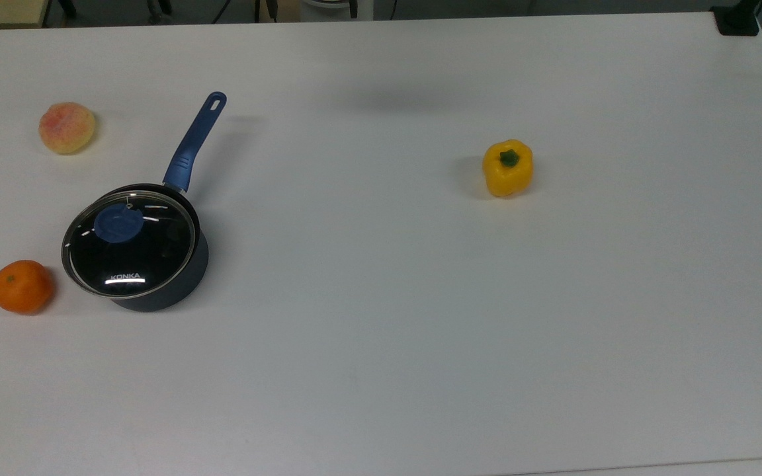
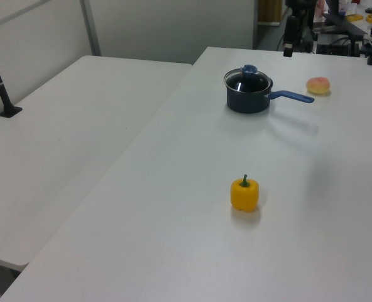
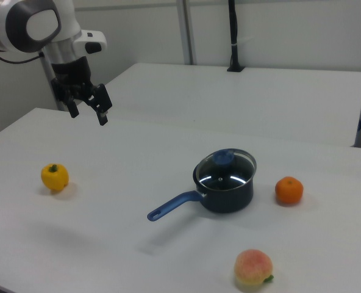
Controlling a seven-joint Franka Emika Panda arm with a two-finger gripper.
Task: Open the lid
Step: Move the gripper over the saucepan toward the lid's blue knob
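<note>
The lid [image 3: 225, 169] sits on the black saucepan [image 3: 224, 190], slightly off-centre by the top view, though that may be perspective. In the right view the gripper [image 3: 88, 113] hangs high above the table [image 3: 138, 152], fingers spread apart and holding nothing. The lid lies well apart from the gripper, toward the right view's right and lower. Its blue knob [image 3: 224, 157] faces upward, favouring a descent from above.
</note>
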